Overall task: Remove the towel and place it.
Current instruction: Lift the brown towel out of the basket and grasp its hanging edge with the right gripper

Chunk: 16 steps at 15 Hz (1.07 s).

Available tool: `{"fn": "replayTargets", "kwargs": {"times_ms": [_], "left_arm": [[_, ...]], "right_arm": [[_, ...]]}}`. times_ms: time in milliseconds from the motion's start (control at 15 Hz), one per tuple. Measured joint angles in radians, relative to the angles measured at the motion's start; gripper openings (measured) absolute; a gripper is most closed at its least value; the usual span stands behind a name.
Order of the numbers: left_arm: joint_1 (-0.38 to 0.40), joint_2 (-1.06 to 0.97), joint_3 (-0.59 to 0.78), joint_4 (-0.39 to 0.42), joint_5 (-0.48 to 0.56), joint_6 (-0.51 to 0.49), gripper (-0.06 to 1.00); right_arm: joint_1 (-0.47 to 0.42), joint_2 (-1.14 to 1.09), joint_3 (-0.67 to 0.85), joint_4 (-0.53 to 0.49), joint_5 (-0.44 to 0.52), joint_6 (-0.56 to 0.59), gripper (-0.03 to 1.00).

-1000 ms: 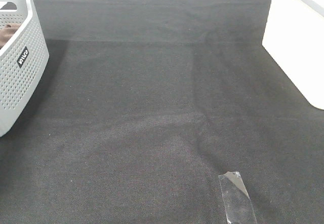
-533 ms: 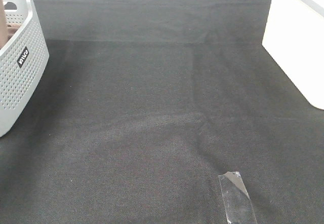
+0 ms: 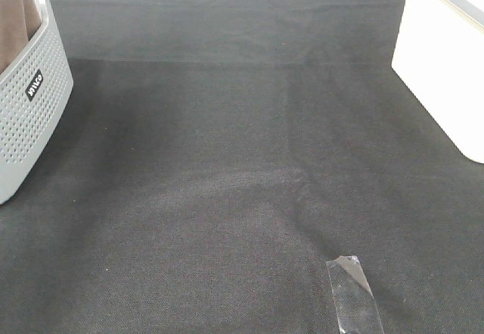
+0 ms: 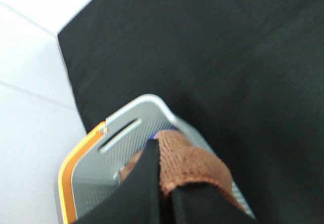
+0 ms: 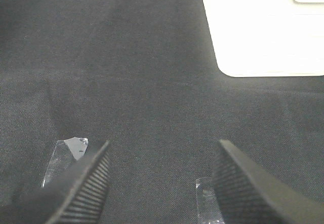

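The brown towel [image 3: 13, 18] hangs up out of the grey perforated basket [image 3: 30, 115] at the far left of the exterior view, its top cut off by the frame edge. In the left wrist view my left gripper [image 4: 164, 193] is shut on a fold of the towel [image 4: 190, 163], high above the basket [image 4: 126, 133]. A bit of blue cloth [image 4: 152, 134] shows inside the basket. My right gripper [image 5: 159, 176] is open and empty, well above the black cloth. Neither gripper shows in the exterior view.
A black cloth [image 3: 242, 160] covers the table. A strip of clear tape [image 3: 352, 292] lies near the front; it also shows in the right wrist view [image 5: 63, 155]. A white surface [image 3: 446, 62] borders the right side. White floor [image 4: 30, 107] lies beyond the basket.
The brown towel has risen out of the basket, from a low heap inside to a tall hanging fold at the top left. The right arm has not moved.
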Motion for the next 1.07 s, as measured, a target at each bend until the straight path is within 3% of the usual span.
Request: {"fn": "replayTargets", "kwargs": {"times_ms": [200, 333, 533, 600, 800, 867, 933, 1067], "left_arm": [[-0.100, -0.053, 0.000, 0.001, -0.004, -0.032, 0.00], [-0.182, -0.066, 0.000, 0.000, -0.039, -0.042, 0.00], [-0.324, -0.069, 0.000, -0.026, -0.065, -0.043, 0.00], [-0.415, -0.069, 0.000, -0.021, -0.057, -0.043, 0.00], [-0.512, -0.069, 0.000, 0.008, -0.029, -0.051, 0.00], [-0.525, -0.069, 0.000, 0.010, -0.029, -0.051, 0.00], [-0.548, -0.069, 0.000, 0.011, -0.029, -0.052, 0.00], [-0.581, -0.069, 0.000, 0.013, -0.029, -0.052, 0.00]], "right_arm": [[0.000, 0.008, 0.000, 0.026, -0.002, -0.013, 0.57], [0.000, 0.066, -0.014, 0.117, -0.039, -0.109, 0.57], [0.000, 0.208, -0.023, 0.367, -0.268, -0.329, 0.57], [0.000, 0.298, -0.023, 0.458, -0.349, -0.400, 0.57], [0.000, 0.513, -0.023, 0.583, -0.428, -0.538, 0.63], [0.000, 0.536, -0.023, 0.598, -0.439, -0.563, 0.71], [0.000, 0.588, -0.023, 0.652, -0.467, -0.640, 0.78], [0.000, 0.718, -0.023, 0.865, -0.502, -0.921, 0.82]]}}
